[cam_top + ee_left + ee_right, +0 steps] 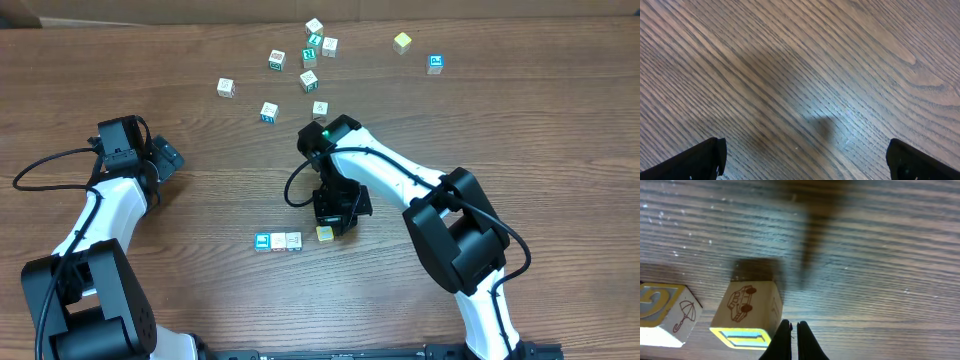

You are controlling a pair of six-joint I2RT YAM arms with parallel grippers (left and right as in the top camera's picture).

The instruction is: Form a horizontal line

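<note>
A row of three touching cubes lies at the front centre: one blue-faced at the left, then two whitish. A pale yellow cube sits just right of the row, a small gap apart and slightly higher. In the right wrist view this yellow-topped cube shows a car drawing, and the row's end cube shows an umbrella. My right gripper is shut and empty, its fingertips against the yellow cube's right side. My left gripper is open and empty over bare wood.
Several loose letter cubes lie scattered at the back, around, with a yellowish one and a blue one at the back right. The right arm's cable loops beside the gripper.
</note>
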